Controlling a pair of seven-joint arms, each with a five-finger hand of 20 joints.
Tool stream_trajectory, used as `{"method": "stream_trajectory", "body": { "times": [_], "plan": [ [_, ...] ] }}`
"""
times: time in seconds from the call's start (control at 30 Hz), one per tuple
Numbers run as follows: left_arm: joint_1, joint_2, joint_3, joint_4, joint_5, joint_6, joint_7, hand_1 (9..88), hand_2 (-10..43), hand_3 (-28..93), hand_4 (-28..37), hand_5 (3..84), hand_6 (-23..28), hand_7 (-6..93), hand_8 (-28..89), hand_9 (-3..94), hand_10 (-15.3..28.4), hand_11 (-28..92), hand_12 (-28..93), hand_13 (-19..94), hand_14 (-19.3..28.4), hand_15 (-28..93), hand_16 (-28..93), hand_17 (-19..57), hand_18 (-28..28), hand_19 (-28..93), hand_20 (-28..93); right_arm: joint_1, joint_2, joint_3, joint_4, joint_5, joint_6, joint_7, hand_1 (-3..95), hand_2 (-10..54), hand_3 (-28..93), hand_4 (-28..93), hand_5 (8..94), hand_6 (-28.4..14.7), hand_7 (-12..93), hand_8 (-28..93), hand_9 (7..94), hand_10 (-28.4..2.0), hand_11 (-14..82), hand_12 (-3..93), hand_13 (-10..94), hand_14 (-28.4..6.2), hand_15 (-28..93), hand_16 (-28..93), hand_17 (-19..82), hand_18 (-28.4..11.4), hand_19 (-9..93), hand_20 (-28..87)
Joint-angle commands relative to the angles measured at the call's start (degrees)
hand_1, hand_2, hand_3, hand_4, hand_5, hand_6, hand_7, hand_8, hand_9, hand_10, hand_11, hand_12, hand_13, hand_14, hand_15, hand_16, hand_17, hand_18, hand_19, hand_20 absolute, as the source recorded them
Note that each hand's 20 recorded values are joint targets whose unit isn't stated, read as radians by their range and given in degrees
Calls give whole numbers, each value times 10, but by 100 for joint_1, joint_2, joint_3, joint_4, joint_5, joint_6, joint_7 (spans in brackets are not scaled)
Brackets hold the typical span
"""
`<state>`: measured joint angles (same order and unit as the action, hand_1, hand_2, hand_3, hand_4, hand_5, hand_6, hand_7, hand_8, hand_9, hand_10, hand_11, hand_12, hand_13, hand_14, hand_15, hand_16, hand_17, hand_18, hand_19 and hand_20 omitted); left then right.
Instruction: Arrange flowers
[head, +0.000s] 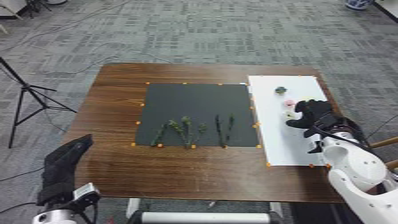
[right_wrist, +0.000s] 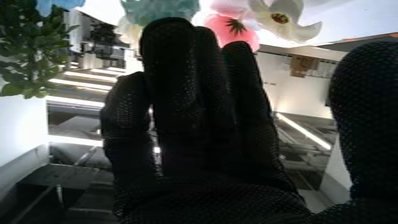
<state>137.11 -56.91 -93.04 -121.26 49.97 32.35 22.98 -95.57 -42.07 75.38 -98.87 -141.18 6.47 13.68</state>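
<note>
The right hand (head: 311, 114) is held over the white board (head: 286, 142), close beside the small flowers. Its fingers are kept partly curled, and the thumb is held well apart from them. Whether a flower is touched by it cannot be told. In the right wrist view, pink, white and blue-green blooms are seen past the fingertips, and green leaves (right_wrist: 31, 47) are seen off to one side.

On the white board, in the head view, the blue-green flower (head: 281, 90) is set farthest away. The pink flower (head: 289, 103) is placed nearer, and the white flower (head: 291, 115) is partly hidden by the right hand.

The left hand (head: 67, 156) is held at the left side of the brown surface (head: 169, 175), with its fingers partly curled and close together.

Leafy green stems (head: 187, 131) are laid on the dark mat (head: 182, 100), beside two thin dark stems (head: 219, 131). A black tripod (head: 27, 86) is stood on the grey floor (head: 178, 35).
</note>
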Motion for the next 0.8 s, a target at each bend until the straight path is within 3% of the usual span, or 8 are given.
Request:
{"method": "stream_trajectory", "body": {
  "times": [0.03,0.13,0.27,0.5,0.67,0.8],
  "plan": [
    [106,-66,-323,-87,114,60,113,320,-67,711,-176,530,33,196,-103,467,133,228,104,347,144,139,7,53,114,78,164,335,50,-283,60,109,-484,-11,303,-95,671,-168,605,-50,186,-55,714,-148,191,213,735,-110,476,325,361,-231,747,539],
    [71,18,-507,-127,10,127,191,319,-66,711,-176,532,33,195,-103,467,133,228,103,349,143,137,6,56,109,71,161,575,63,-502,156,176,-539,45,299,-95,668,-165,617,-53,180,-52,721,-147,192,213,743,-109,476,327,367,-231,753,539],
    [6,44,-631,-190,60,107,215,315,-65,715,-177,533,33,196,-102,468,133,227,103,351,143,138,6,57,105,70,161,774,16,-736,331,115,-411,123,303,-95,659,-164,637,-52,180,-50,743,-141,199,213,762,-99,477,329,383,-228,767,539],
    [-35,38,-559,-203,13,60,207,310,-64,719,-181,534,32,196,-102,470,133,227,103,351,142,138,6,58,105,68,163,935,-34,-1076,487,98,-160,348,325,-95,637,-156,699,-37,197,-56,811,-130,208,208,827,-71,467,336,448,-212,816,523],
    [-126,75,-443,-177,-51,134,207,307,-61,720,-183,534,33,194,-102,470,133,227,104,351,143,137,6,56,106,67,163,1033,-76,-1236,534,172,-287,404,324,-95,629,-156,762,-23,214,-63,881,-127,218,210,907,-44,429,344,535,-182,863,451],
    [-128,42,-406,-182,-43,98,164,304,-60,722,-184,535,34,192,-101,471,133,227,104,351,144,137,6,56,106,67,163,1130,-157,-1338,626,120,-436,460,306,-95,619,-153,786,-22,217,-61,904,-125,218,209,931,-40,411,346,574,-162,874,407]
  ]
}}
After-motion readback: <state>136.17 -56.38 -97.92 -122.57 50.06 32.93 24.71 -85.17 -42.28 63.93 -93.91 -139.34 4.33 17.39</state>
